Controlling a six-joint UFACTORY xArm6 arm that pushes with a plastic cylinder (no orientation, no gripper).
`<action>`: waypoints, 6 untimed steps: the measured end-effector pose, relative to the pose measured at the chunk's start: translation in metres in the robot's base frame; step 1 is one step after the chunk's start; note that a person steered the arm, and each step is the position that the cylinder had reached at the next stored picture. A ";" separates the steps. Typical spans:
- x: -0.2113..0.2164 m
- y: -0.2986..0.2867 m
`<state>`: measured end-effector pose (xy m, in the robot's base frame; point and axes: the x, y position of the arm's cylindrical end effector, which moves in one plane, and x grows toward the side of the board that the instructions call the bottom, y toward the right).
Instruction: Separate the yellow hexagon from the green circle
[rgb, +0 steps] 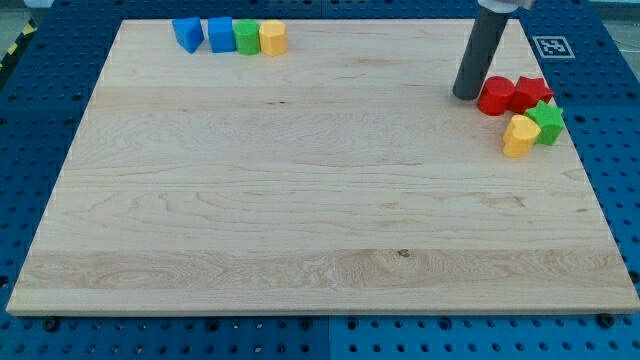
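The yellow hexagon (272, 38) sits at the view's top left of the board, touching the green circle (246, 37) on its left. My tip (466, 95) is far off at the view's upper right, just left of a red circle (496, 96). The rod rises from it toward the view's top edge.
Two blue blocks (187, 33) (220, 34) stand left of the green circle in the same row. By the tip are a red star (532, 93), a green star (547, 122) and a yellow heart (519, 136). The wooden board (320, 200) lies on a blue pegboard table.
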<state>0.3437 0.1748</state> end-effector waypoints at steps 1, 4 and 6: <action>-0.056 -0.027; -0.150 -0.202; -0.111 -0.293</action>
